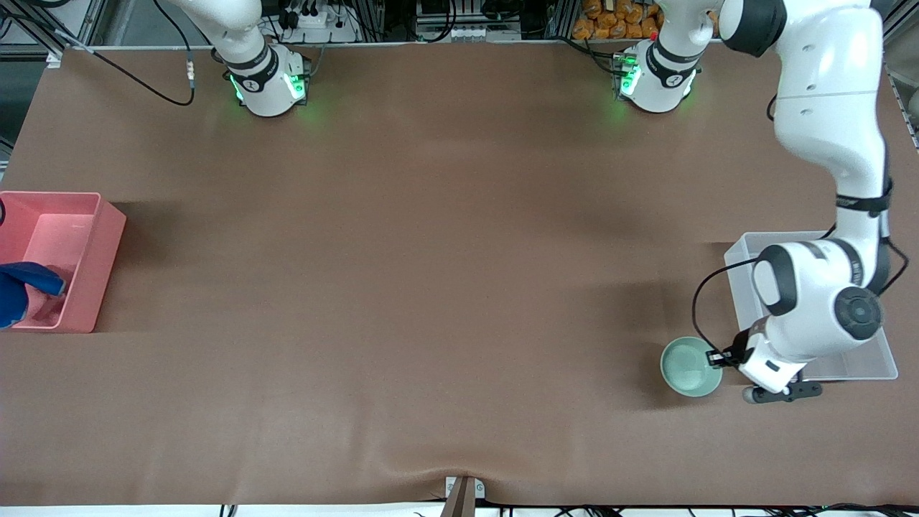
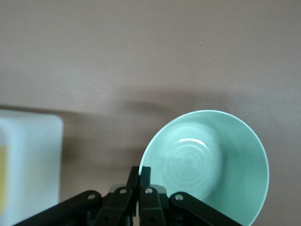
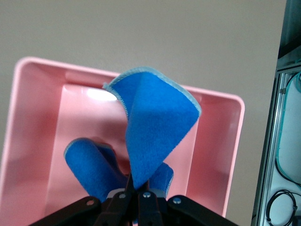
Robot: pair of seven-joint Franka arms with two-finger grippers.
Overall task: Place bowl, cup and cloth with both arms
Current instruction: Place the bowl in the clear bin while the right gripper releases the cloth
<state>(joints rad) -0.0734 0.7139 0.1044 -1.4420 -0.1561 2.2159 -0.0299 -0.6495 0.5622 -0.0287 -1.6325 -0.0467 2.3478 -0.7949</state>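
Observation:
The pale mint-green bowl [image 1: 689, 368] is next to the clear tray [image 1: 861, 366] at the left arm's end of the table. My left gripper [image 1: 718, 357] is shut on the bowl's rim; the left wrist view shows its fingers [image 2: 139, 172] pinching the rim of the bowl [image 2: 211, 160]. My right gripper [image 3: 138, 181] is shut on the blue cloth [image 3: 155, 127] and holds it over the pink bin [image 3: 230, 141]. The cloth [image 1: 21, 291] hangs into the pink bin [image 1: 108, 237]. A yellow patch [image 2: 2, 179], likely the cup, shows in the tray [image 2: 28, 160]; the arm hides it in the front view.
The pink bin stands at the right arm's end of the table, the clear tray at the left arm's end. The brown table surface [image 1: 431, 287] stretches between them. Both arm bases [image 1: 269, 82] stand along the table's edge away from the camera.

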